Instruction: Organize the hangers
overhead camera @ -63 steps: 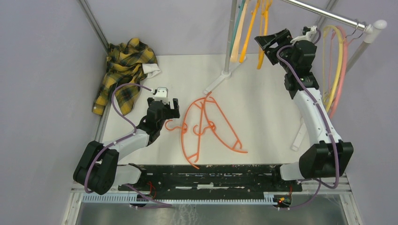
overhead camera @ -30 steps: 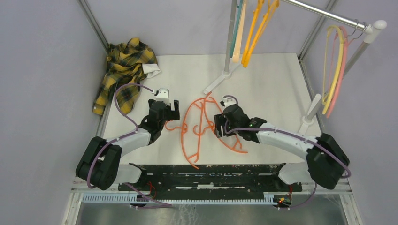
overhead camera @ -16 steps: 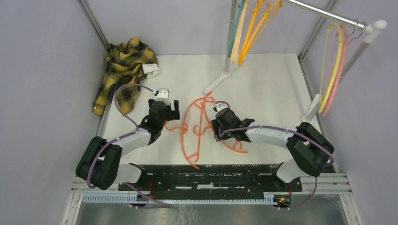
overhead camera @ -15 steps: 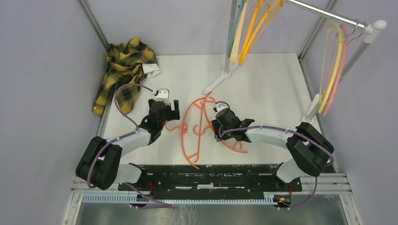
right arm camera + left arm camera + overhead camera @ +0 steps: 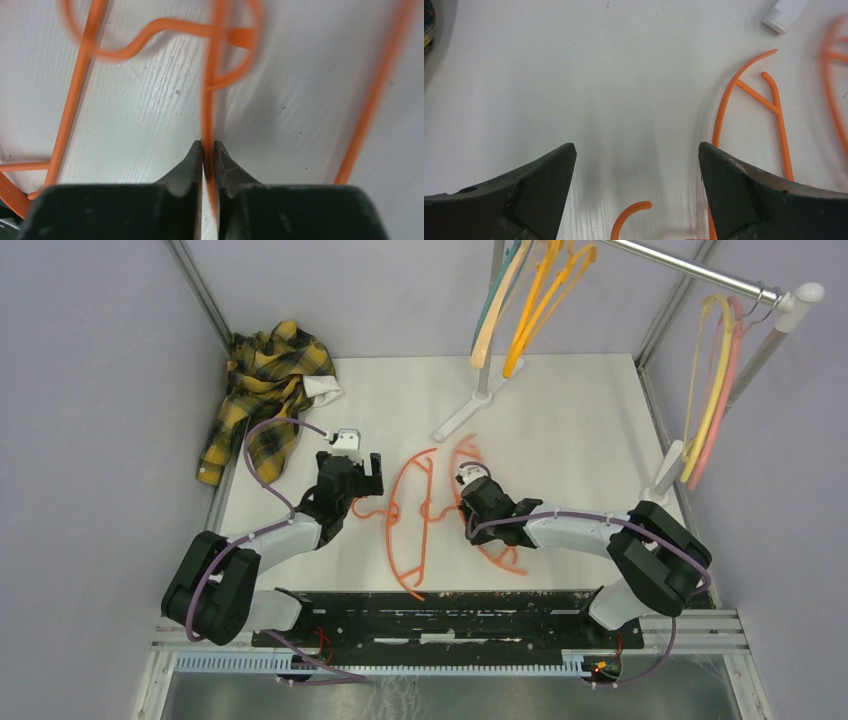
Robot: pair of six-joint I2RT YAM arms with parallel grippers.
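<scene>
Hanger (image 5: 207,95) pinched btw right gripper (image 5: 208,150) tips: blurred, top end cut off.

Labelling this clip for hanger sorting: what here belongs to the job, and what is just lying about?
Job: left orange hanger; right orange hanger; right gripper, jaws shut on it; left gripper, open; hangers on the rail.
Lying about: plaid shirt.

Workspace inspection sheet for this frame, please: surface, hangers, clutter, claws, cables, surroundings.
Surface: white table.
Job's things: loose orange hanger lying flat; held orange hanger beside it; hung hangers on the rail.
Clutter: plaid shirt bunched at the far left corner.
Grippers: left claw open, low over the table; right claw shut on the held orange hanger.
Cables: purple cable looping along each arm.
Surroundings: grey walls; metal rail overhead.
</scene>
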